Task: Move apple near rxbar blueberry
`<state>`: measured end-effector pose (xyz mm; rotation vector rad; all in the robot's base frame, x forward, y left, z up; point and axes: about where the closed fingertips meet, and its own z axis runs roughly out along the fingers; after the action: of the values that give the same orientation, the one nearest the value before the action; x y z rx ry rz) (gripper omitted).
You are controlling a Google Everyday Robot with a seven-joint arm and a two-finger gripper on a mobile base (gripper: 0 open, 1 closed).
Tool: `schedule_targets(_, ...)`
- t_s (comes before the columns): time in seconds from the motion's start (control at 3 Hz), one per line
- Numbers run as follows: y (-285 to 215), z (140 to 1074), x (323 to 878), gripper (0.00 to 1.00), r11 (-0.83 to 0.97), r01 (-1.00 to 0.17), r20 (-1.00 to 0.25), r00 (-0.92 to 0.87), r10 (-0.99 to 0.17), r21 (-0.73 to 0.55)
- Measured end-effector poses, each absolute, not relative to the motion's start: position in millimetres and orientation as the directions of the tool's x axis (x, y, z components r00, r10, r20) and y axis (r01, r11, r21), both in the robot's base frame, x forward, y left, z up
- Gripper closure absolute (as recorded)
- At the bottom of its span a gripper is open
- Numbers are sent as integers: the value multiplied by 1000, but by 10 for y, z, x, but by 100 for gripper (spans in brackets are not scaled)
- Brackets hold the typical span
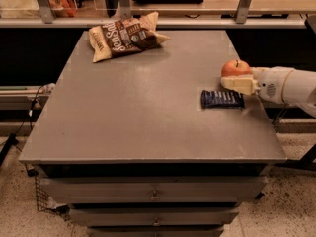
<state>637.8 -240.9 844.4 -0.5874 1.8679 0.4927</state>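
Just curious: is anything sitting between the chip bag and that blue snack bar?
No: the camera view shows only bare table between chip bag and rxbar blueberry. The gripper sits at the apple, right edge.

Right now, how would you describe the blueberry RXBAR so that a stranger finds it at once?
On the grey table, go to the edge at the camera's right, where the gripper reaches in at the apple. Just in front of them lies the RXBAR: small, flat, dark navy, unlike the round red apple or the big brown-and-cream chip bag at the far side.
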Motion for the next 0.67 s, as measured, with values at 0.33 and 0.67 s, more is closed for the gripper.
schedule_targets(0.33, -2396, 8433, 6353, 0, 784, -617, -935, -314, -166, 68)
schedule_targets(0.67, -2386, 8498, 6264, 0, 766, -640, -936, -303, -181, 59)
